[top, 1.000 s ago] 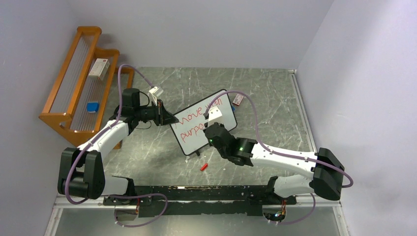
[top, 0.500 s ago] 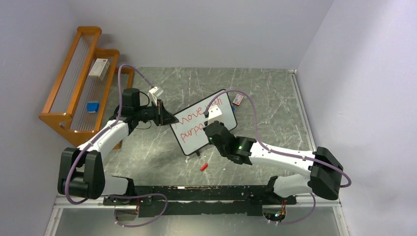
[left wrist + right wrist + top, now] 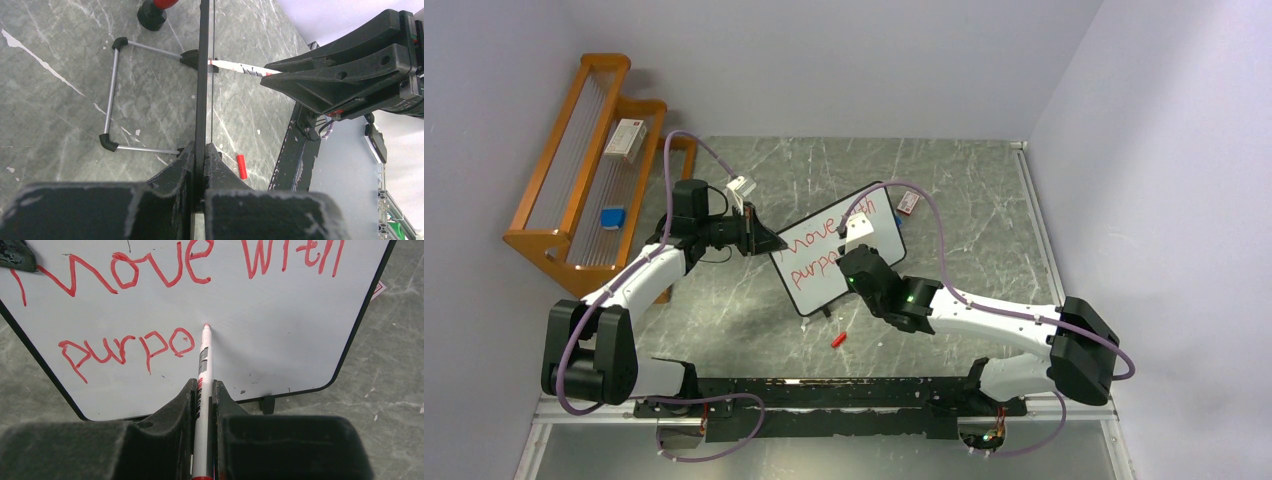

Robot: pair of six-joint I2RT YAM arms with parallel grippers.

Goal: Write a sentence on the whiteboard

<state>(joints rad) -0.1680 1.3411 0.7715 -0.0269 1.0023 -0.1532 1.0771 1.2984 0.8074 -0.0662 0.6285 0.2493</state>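
Wooden rack and small bits on a grey marbled bench
A white box and a blue block are sitting on the rack; a red cap and a red-white packet are lying on the bench.

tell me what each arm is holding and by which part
Left jaws pinch the whiteboard by its black frame edge; right jaws grip the marker around its barrel, tip at the board.

Bright, even light, soft shadows; wrist views sharp (nearest foreground slightly blurred).
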